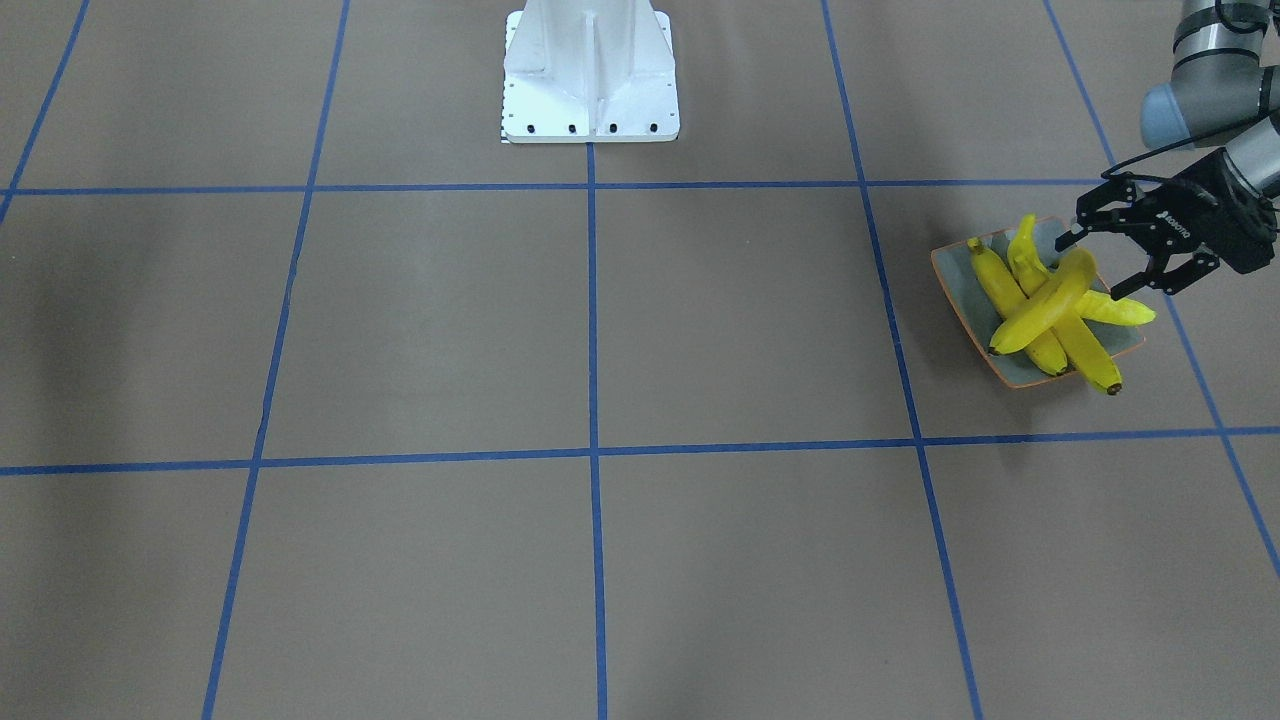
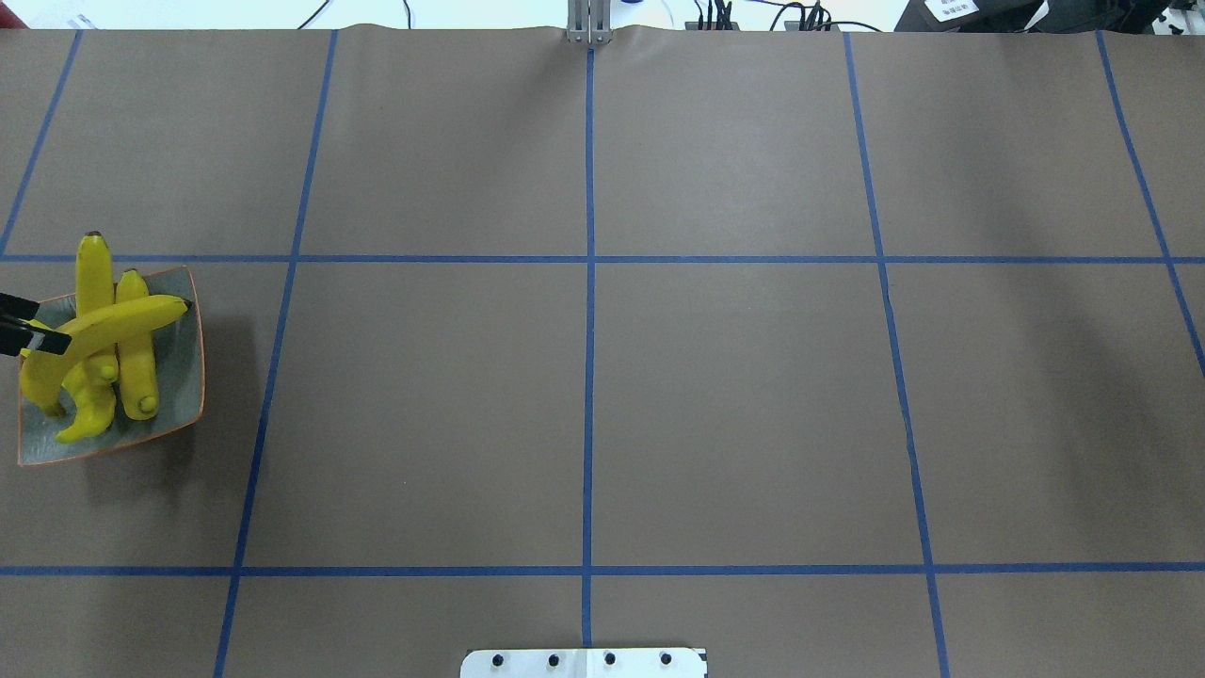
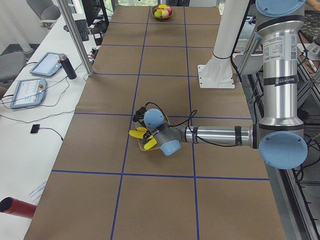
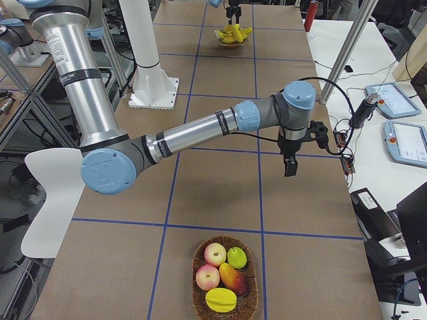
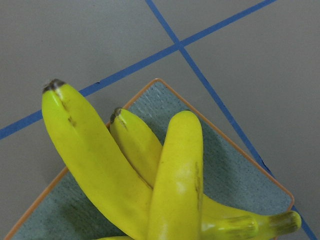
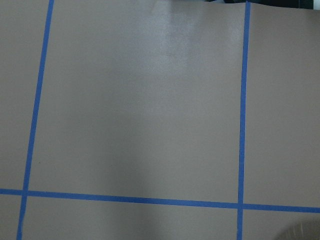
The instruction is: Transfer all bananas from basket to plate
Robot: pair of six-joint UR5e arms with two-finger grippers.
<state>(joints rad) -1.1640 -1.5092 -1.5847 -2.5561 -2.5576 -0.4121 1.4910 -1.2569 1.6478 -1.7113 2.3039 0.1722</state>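
Observation:
Four yellow bananas (image 1: 1040,305) lie crossed in a pile on the grey-green plate (image 1: 960,290) at the table's left end. They also show in the overhead view (image 2: 113,325) and the left wrist view (image 5: 175,190). The top banana lies across the others. My left gripper (image 1: 1092,267) is open, with its fingers on either side of that banana's end, and holds nothing. My right gripper (image 4: 291,168) hangs above bare table far from the plate. It shows only in the exterior right view, and it is open. The woven basket (image 4: 223,280) holds apples and other fruit, no bananas.
The robot's white base (image 1: 590,80) stands at the middle of its table edge. The basket sits at the far right end of the table (image 3: 162,11). A metal pole (image 3: 75,37) and tablets stand along the operators' side.

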